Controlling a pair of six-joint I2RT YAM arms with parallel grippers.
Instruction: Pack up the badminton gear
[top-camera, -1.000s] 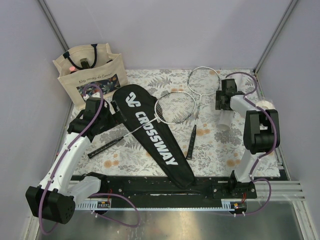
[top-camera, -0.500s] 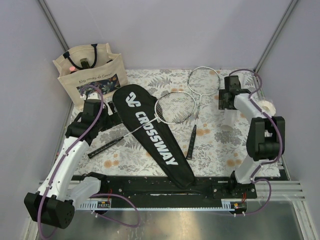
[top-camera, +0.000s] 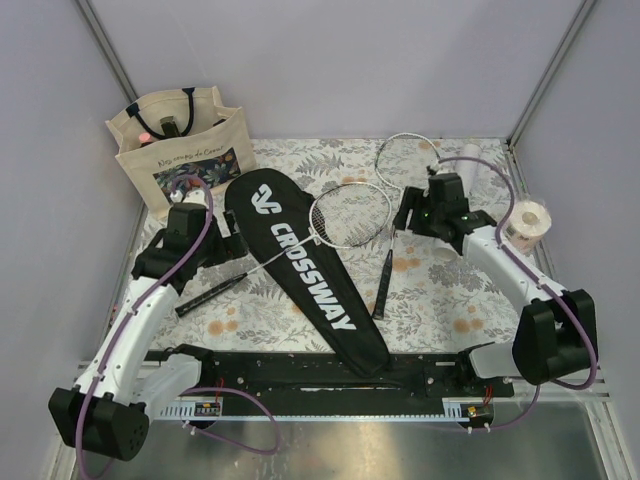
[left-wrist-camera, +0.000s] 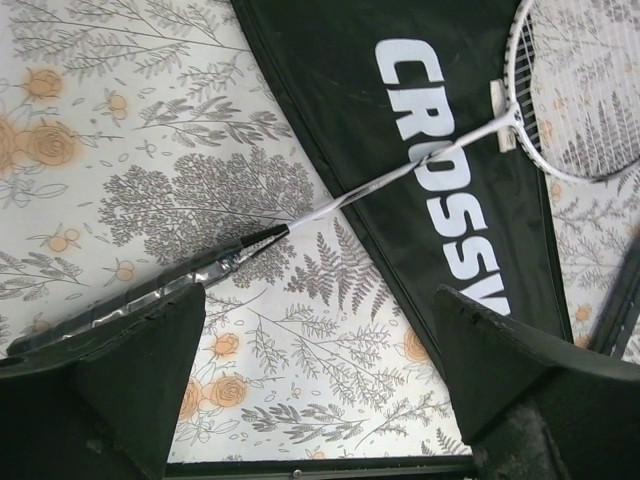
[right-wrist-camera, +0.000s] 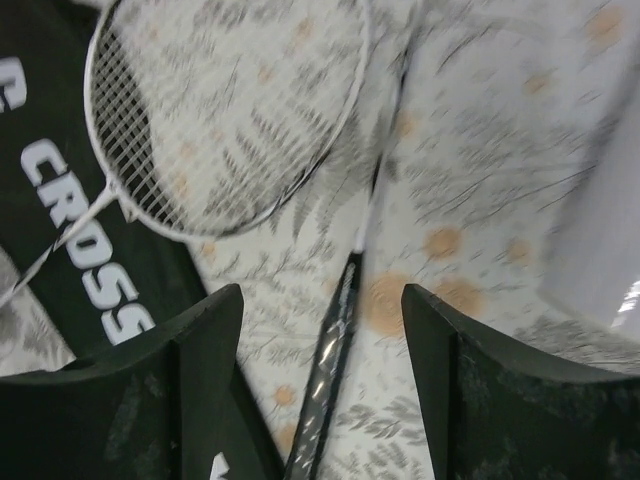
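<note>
The black "CROSSWAY" cover (top-camera: 300, 262) lies slantwise in the middle of the table. One white-framed racket (top-camera: 350, 213) rests its head beside the cover, with its shaft across the cover and its handle (left-wrist-camera: 120, 296) at the left. The second racket (top-camera: 405, 160) lies farther back, its dark handle (right-wrist-camera: 335, 372) pointing toward me. The white tube (top-camera: 469, 157) lies at the back right. My left gripper (top-camera: 236, 246) is open above the cloth, beside the first racket's handle. My right gripper (top-camera: 408, 211) is open, its jaws on either side of the second racket's handle from above.
A beige floral tote bag (top-camera: 172, 145) stands at the back left corner. A pale tape roll (top-camera: 527, 220) sits at the right edge. A floral cloth (top-camera: 440, 290) covers the table. A black rail (top-camera: 300, 375) runs along the near edge.
My right arm has swung from the back right toward the middle and now hovers over the second racket's handle. My left gripper has shifted only slightly.
</note>
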